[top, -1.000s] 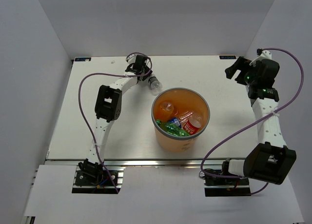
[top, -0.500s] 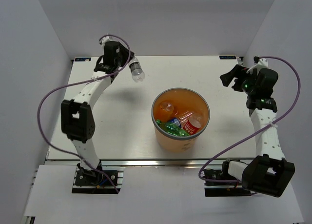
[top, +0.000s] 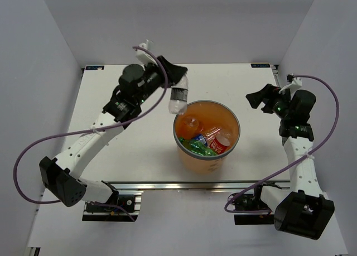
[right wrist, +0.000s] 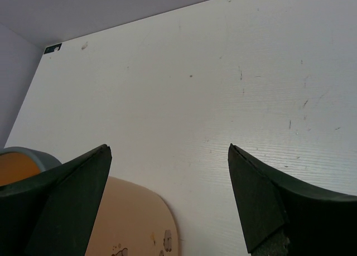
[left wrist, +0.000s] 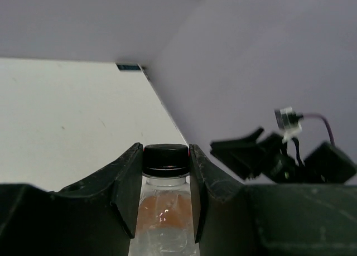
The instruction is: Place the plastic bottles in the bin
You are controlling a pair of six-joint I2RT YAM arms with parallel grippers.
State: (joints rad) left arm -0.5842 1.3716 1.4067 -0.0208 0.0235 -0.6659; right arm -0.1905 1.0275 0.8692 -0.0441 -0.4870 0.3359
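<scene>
Grips a clear bottle (top: 178, 100) in the left gripper (left wrist: 165, 155), fingers (left wrist: 125, 183) pressed against both sides. From the left wrist, shows the black cap (left wrist: 165, 158) sitting between the fingertips and an orange tint through the plastic below it. Holds the bottle in the air at the far left rim of the bin (top: 203, 161), outside it and clear of the table (top: 139, 144).

Stands upright near mid-table, that bin, orange with a grey rim. Contains several bottles lying jumbled: a red-label bottle (top: 221, 141) at the right, a green bottle (top: 195, 148) at the near side, a blue-label bottle (top: 199, 139) between them. Also one more at the far left, colour hard to tell against the orange.

Spreads the right gripper (right wrist: 168, 150) wide, with nothing between the jaws but the bin's side and bare tabletop beyond. Hangs right of the bin, apart from it, jaws pointing left. Catches a sliver of grey rim at the lower left of the right wrist view.
</scene>
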